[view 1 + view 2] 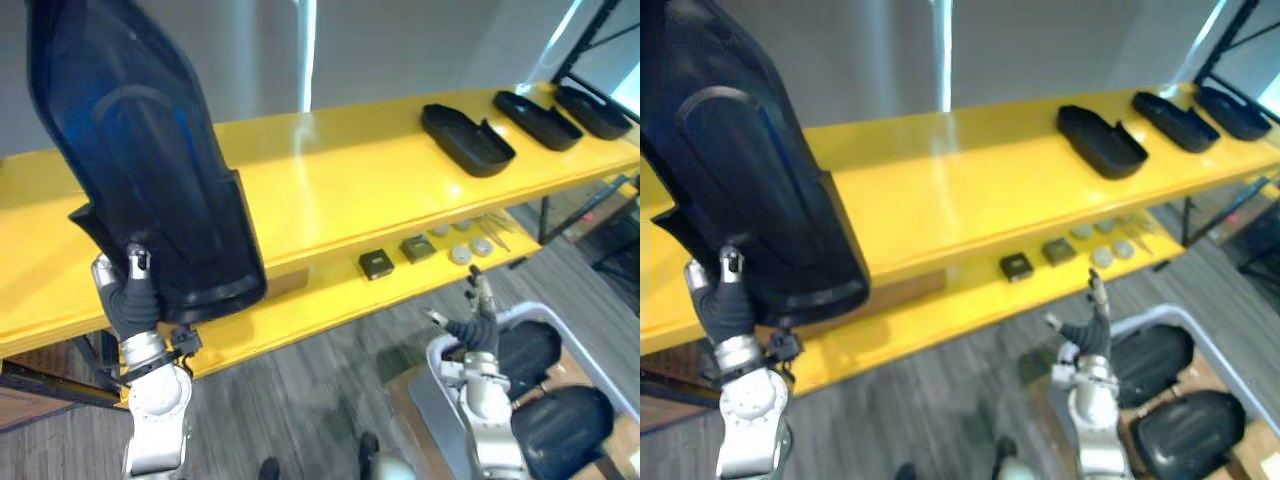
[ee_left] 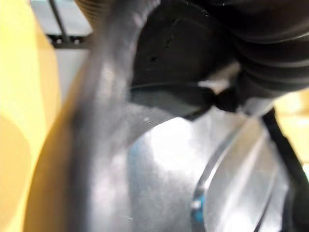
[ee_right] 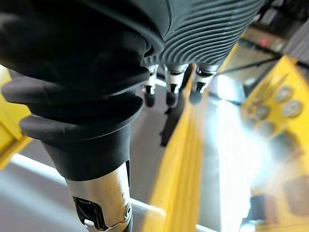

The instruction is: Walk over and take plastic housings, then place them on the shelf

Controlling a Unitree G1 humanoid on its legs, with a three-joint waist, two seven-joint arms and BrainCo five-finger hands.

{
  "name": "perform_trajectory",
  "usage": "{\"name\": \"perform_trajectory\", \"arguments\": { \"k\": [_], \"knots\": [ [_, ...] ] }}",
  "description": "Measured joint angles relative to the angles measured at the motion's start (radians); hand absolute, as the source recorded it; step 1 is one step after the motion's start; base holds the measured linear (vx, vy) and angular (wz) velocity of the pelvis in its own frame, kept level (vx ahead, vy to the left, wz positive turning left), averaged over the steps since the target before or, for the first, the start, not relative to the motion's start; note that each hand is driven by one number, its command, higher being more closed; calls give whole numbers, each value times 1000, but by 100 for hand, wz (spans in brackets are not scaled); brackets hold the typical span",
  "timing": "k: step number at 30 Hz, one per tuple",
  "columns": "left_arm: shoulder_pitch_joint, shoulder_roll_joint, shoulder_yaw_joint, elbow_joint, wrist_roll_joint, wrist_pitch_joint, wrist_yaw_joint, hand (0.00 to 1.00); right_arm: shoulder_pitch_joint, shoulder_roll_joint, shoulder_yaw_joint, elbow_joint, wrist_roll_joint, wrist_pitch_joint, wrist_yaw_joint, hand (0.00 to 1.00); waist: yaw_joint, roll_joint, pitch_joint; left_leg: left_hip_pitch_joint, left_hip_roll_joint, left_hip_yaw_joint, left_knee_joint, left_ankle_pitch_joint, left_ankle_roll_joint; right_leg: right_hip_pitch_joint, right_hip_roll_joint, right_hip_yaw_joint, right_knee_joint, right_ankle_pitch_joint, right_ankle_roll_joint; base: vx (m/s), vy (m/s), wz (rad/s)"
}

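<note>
Held housing (image 1: 140,150): large black moulded shell, raised upright in front of the yellow shelf (image 1: 330,190), clear of its top.

Left hand (image 1: 132,295): grips the shell at its lower edge. The thumb lies across the front face; the fingers behind the shell are hidden. The shell hangs free of any support, so the grip is judged closed on it.

Right hand (image 1: 478,325): low, empty, fingers (image 3: 170,94) straight and relaxed. It sits beside the bin (image 1: 527,309), where spare housings (image 1: 530,350) lie.

Placed housings (image 1: 466,139): three in a row at the shelf's far right end. The middle and left stretch is bare yellow.

Handling, judged:
- One hand carries the shell, so it is probably light.
- Thin, stiff plastic with a glossy face is likely to slip in a pinch.
- Gripped at the bottom and standing tall, it may tip or swing.
- The rim is the best place to take hold, where thumb and fingers can close on either side of the wall.

Hard to read:
- The left wrist view is too close to show the contact.
- The shell's top is cut off.
- Small parts (image 1: 376,264) on the lower level (image 1: 300,300) cannot be identified.
</note>
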Motion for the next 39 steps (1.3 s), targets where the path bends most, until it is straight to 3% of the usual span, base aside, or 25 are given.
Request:
{"name": "perform_trajectory", "arguments": {
  "k": [1,2,3,4,5,8,10,17,20,23,25,27,29,31,33,34,36,38,39],
  "knots": [
    [7,-23,-5,16,2,-1,-1,100,3,-21,-9,-13,1,0,1,0,-3,30,-6,-2,27,-17,36,-43,-21,22,15,-31,15,47,27,287,-383,84],
    [18,-35,-13,17,3,0,-3,100,6,-33,-13,-19,1,0,1,0,-3,51,-16,-17,49,-15,46,-46,-26,33,29,-50,16,41,15,258,-333,75],
    [38,-59,-34,17,3,0,-11,100,12,-57,-25,-33,2,0,2,0,1,93,-42,-34,88,-12,52,-48,-42,37,56,-93,12,29,-5,257,-277,66],
    [42,-74,-52,17,5,0,-23,100,11,-71,-38,-47,2,0,5,0,2,117,-55,-36,113,-8,31,-24,-74,44,69,-131,16,18,-24,250,-267,71],
    [40,-76,-65,17,5,0,-28,100,14,-71,-50,-57,2,0,6,0,0,123,-59,-42,118,-4,17,-3,-87,50,71,-151,21,12,-33,244,-288,94],
    [-7,-81,-124,17,4,0,-39,100,28,-70,-121,-133,1,-2,2,0,-19,118,-57,-52,128,129,-7,78,-57,94,53,-254,24,-9,-62,109,-147,105],
    [-35,-80,-132,17,0,0,-39,100,42,-69,-168,-196,2,-6,-5,0,-29,119,-58,-42,138,304,-40,104,-37,114,51,-278,20,-14,-68,47,-40,69],
    [-33,-58,-131,18,-2,0,-68,100,118,5,-204,-302,2,-41,-1,0,-33,104,-62,16,124,382,-114,103,-37,118,59,-213,-9,-9,-52,-20,26,-15],
    [-34,-59,-134,21,-2,0,-78,100,144,28,-202,-301,2,-41,6,0,-55,104,-62,37,118,455,-122,99,-36,114,72,-135,-50,15,-27,-33,28,-56],
    [-36,-59,-152,34,-2,0,-79,100,161,30,-196,-302,2,-42,13,0,-61,110,-67,43,127,490,-120,89,-39,115,83,-105,-74,32,-27,-23,13,-45],
    [-46,-61,-166,52,-1,-1,-82,100,182,35,-181,-302,2,-42,18,0,-83,113,-68,43,141,514,-96,71,-43,113,100,-82,-79,30,-30,15,-35,-33],
    [-47,-63,-167,82,-3,-1,-82,100,200,36,-147,-302,6,-44,19,0,-81,122,-61,24,185,523,32,10,-52,122,126,-70,-53,-1,-50,62,-66,-34],
    [-48,-64,-168,109,-12,1,-84,100,203,42,-111,-303,31,-48,21,0,-77,110,-41,-54,214,486,267,-11,-8,143,130,-57,-32,-23,-66,43,-112,-14],
    [-27,-101,-169,116,-20,1,-84,100,201,31,-83,-339,41,-51,39,0,-61,140,-1,-188,252,339,618,55,68,204,153,-50,-19,-54,-83,38,-76,-19],
    [-13,-109,-172,114,-23,0,-82,100,192,24,-84,-339,43,-50,39,0,-49,146,-1,-226,243,302,689,79,56,228,151,-35,-29,-63,-95,120,11,-18],
    [-12,-104,-172,113,-26,-2,-82,100,170,17,-86,-338,45,-48,36,0,-48,147,-1,-226,210,296,646,21,51,227,138,-20,-31,-65,-99,139,8,-20],
    [-13,-100,-169,110,-46,-2,-81,100,123,1,-85,-337,52,-48,34,0,-44,147,-1,-222,147,287,482,-37,43,210,123,10,-37,-64,-99,118,40,-41],
    [-13,-100,-168,108,-48,-1,-79,100,77,-20,-85,-317,61,-48,20,0,-39,155,-6,-195,106,247,244,-17,19,194,126,30,-36,-49,-74,194,116,-52],
    [-14,-99,-170,108,-48,0,-79,100,70,-31,-86,-310,61,-48,12,0,-37,175,-19,-178,109,235,132,53,4,190,144,47,-37,-53,-66,217,151,-59]
  ]
}}
